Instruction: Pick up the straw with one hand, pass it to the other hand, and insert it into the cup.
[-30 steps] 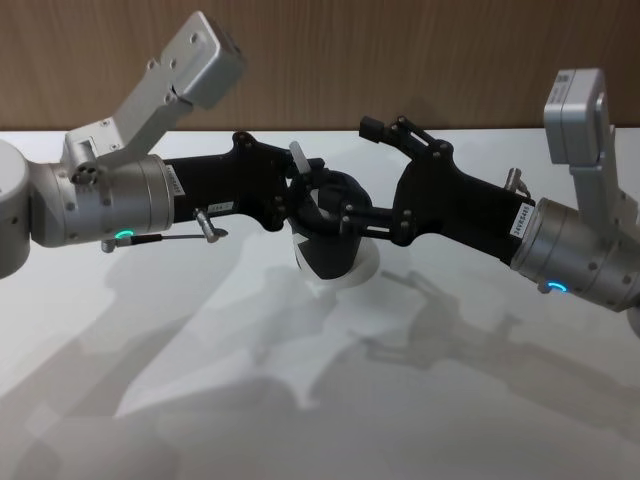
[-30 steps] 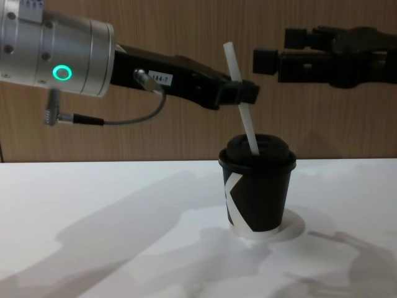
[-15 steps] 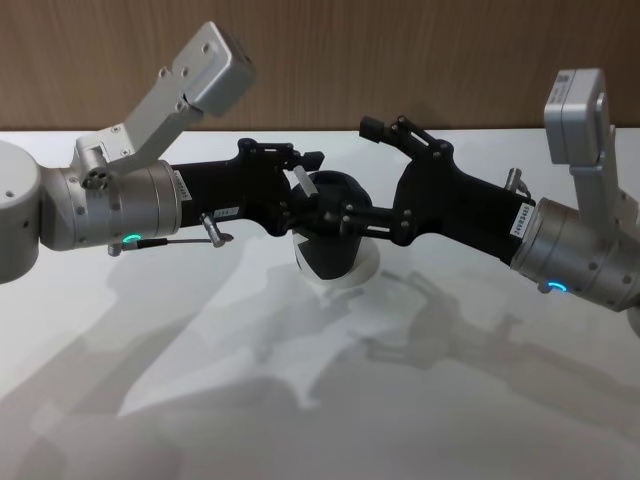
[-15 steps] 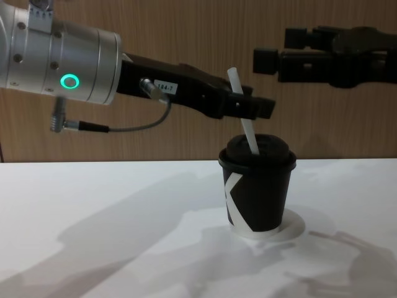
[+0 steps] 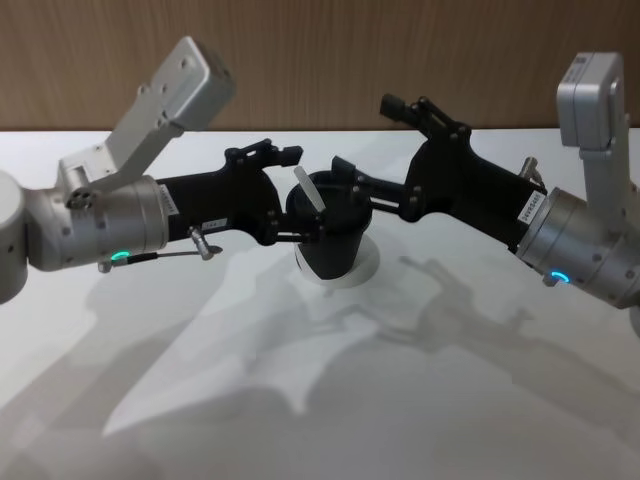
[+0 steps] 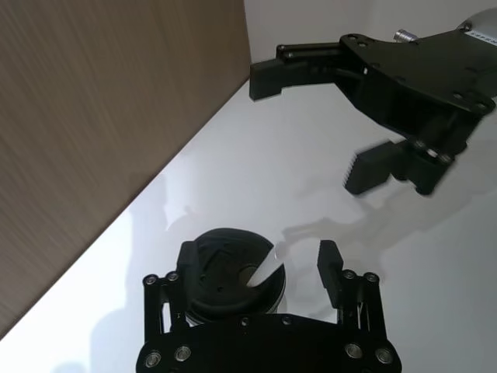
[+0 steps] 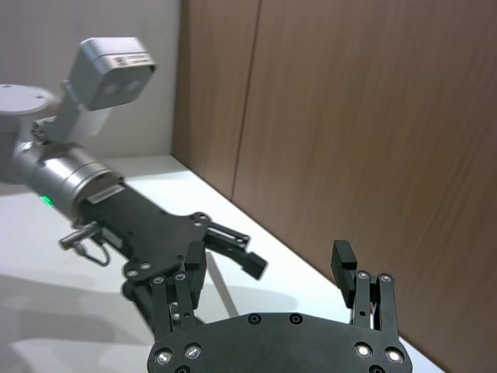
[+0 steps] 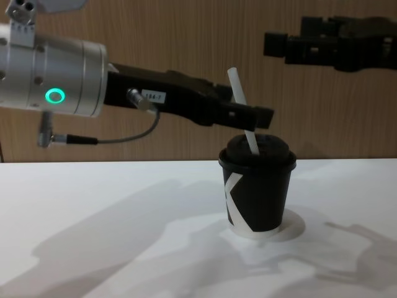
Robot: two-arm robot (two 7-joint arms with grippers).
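- The table (image 5: 300, 400) is white and smooth, with soft grey shadows of the arms lying across it.
- Behind the table stands a brown wooden wall (image 5: 320, 60). In the right wrist view a plain pale wall (image 7: 85, 23) meets the wood at a corner.
- The cup (image 8: 257, 189) is black with a white mark on its side and a black domed lid. It stands upright on a small white round coaster (image 8: 294, 226), near the middle of the table in the head view.
- The straw (image 8: 243, 112) is white and thin. Its low end goes into the lid, and it leans so its top points toward 11 o'clock in the chest view.
- The left gripper (image 5: 290, 195) reaches in from 9 o'clock in the head view and sits right by the cup's top. Its fingers (image 6: 330, 260) are spread apart, one on each side of the straw, and they do not pinch it.
- The left arm has a silver wrist with a green ring (image 8: 54, 96) and a thin cable (image 8: 124, 136).
- The right gripper (image 5: 370, 145) comes in from 3 o'clock in the head view and hangs up above the cup, apart from the straw. Its fingers (image 7: 345, 260) are spread wide and hold nothing.
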